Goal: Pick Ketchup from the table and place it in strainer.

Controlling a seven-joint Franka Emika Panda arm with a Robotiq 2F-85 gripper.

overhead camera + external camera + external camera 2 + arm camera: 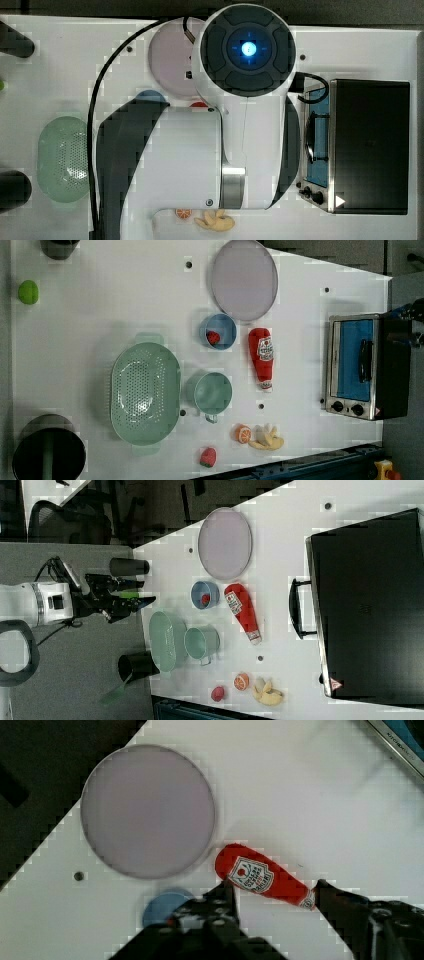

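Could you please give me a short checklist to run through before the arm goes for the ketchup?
1. Gripper open: ok, fingers apart in the wrist view.
2. Ketchup free to grasp: ok, lying on its side on the table, touching nothing.
3. Gripper holding nothing: ok.
4. Strainer has room: ok, nothing in it.
5. Neighbours: blue bowl and green cup lie close to the ketchup but apart.
6. Fingers lined up across the bottle: no, they are set roughly along its length.
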